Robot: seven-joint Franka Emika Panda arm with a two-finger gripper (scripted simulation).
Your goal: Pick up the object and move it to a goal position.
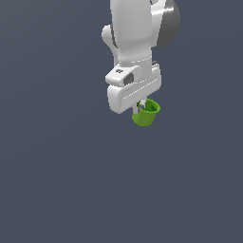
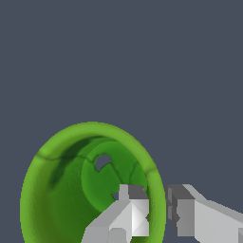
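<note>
Pinching the thin rim wall, the white-and-grey pincer [image 2: 156, 211] has one finger [image 2: 126, 216] inside the small bright green tapered cup [image 2: 71, 190] and the other outside. That cup [image 1: 146, 114] hangs tilted under the white arm [image 1: 133, 42], against plain grey.

Plain dark grey-blue surface [image 1: 52, 180]; nothing visibly resting on it.

My arm [image 1: 135, 33] hangs straight down, wrist vertical. My fingers [image 2: 130, 213] point downward, closed across the thin wall of the green cup [image 1: 147, 114], one finger inside the hollow and the other outside the rim.
</note>
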